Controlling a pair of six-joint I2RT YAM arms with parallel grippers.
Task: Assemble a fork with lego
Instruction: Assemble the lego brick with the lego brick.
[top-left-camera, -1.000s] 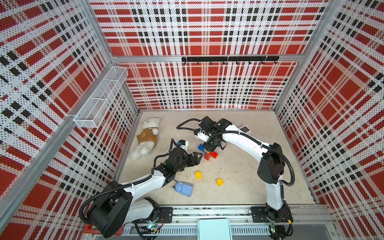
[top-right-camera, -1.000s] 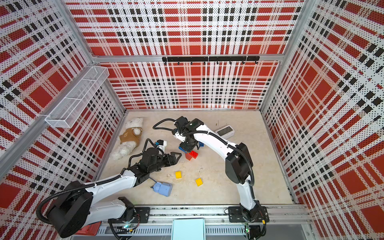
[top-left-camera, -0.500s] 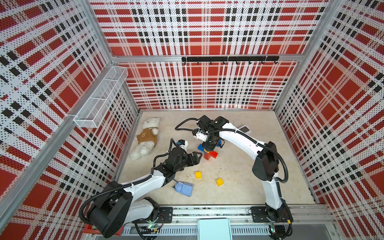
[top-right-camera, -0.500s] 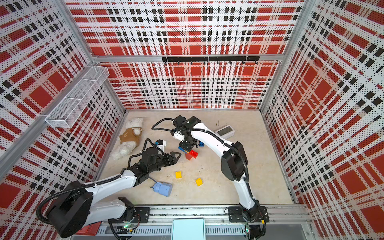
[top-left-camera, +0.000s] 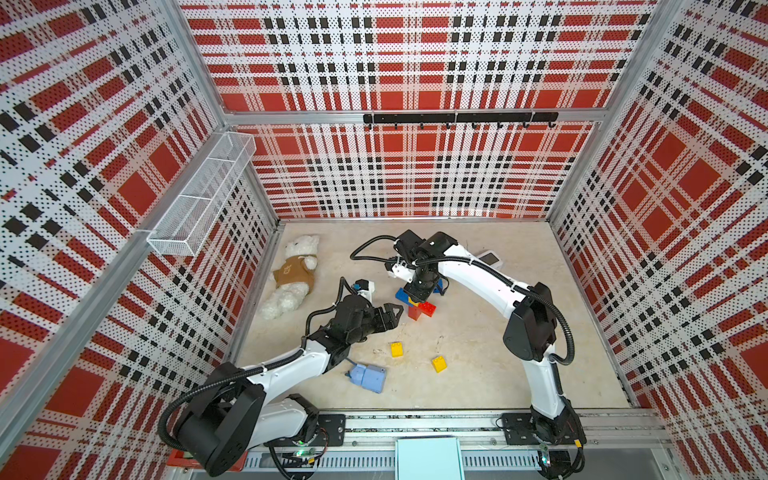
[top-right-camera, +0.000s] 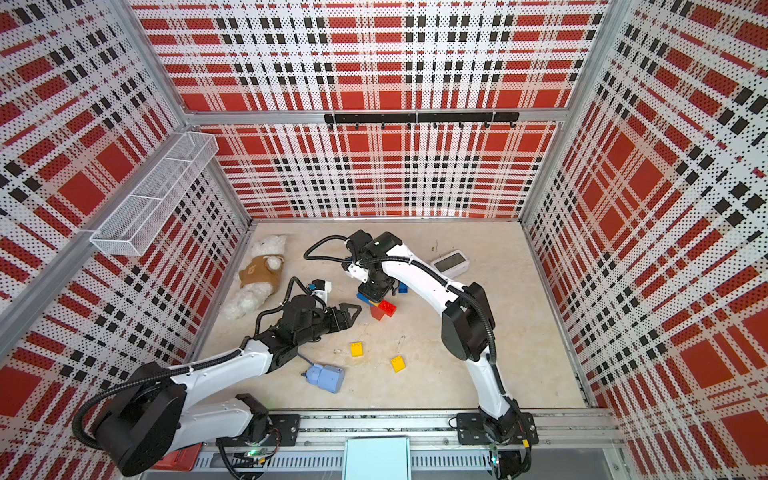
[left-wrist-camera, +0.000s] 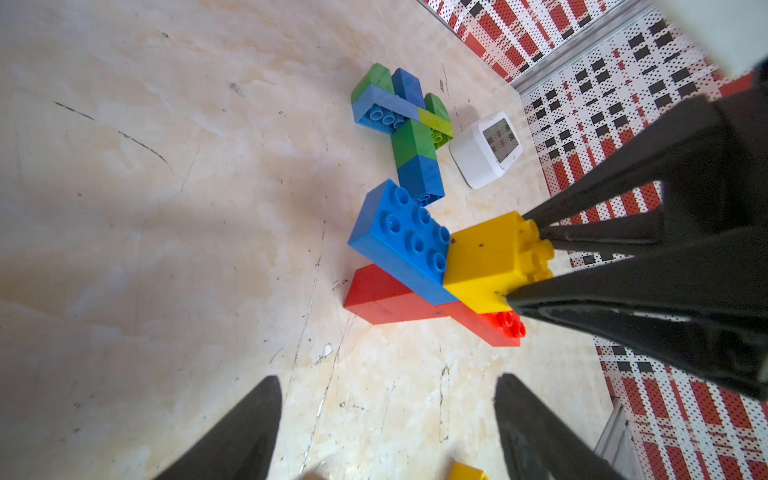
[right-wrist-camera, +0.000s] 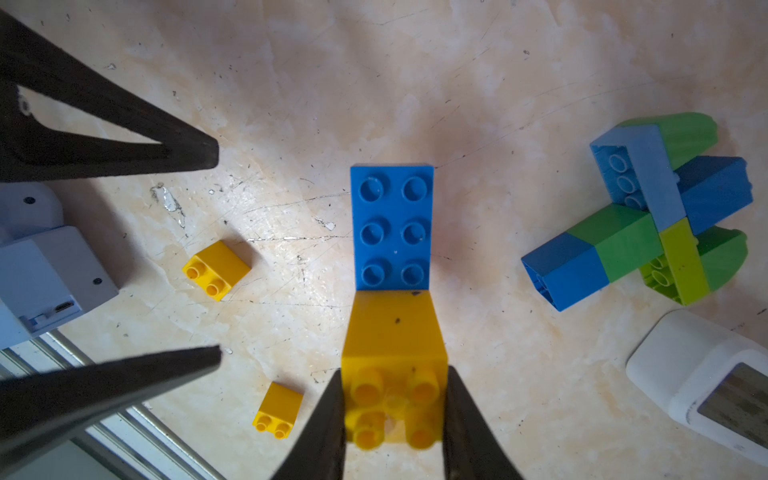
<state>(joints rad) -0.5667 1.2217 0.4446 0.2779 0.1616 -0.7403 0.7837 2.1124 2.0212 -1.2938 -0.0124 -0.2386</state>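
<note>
Little altered across the last second. Swung the right elbow slightly inward; kept the right gripper (right-wrist-camera: 395, 372) clamped on the yellow brick (right-wrist-camera: 395, 328), butted end-on against the blue brick (right-wrist-camera: 390, 226) and over the red bricks (left-wrist-camera: 395, 301), mid-bench. Left the left gripper (left-wrist-camera: 388, 379) unmoved, jaws apart and empty, just beside that cluster. Probably mid-press, seating yellow into the fork; no release yet. Beyond, a green-and-blue assembly (right-wrist-camera: 648, 232) next to a white timer (top-right-camera: 451, 262); nearer the front, two loose yellow bricks (top-left-camera: 396, 349) and a pale-blue box (top-left-camera: 368, 377). Underneath, scuffed beige bench (top-left-camera: 478, 386); around, red plaid perforated walls (top-left-camera: 415, 178), wire basket (top-left-camera: 203, 195), teddy bear (top-left-camera: 293, 274).
</note>
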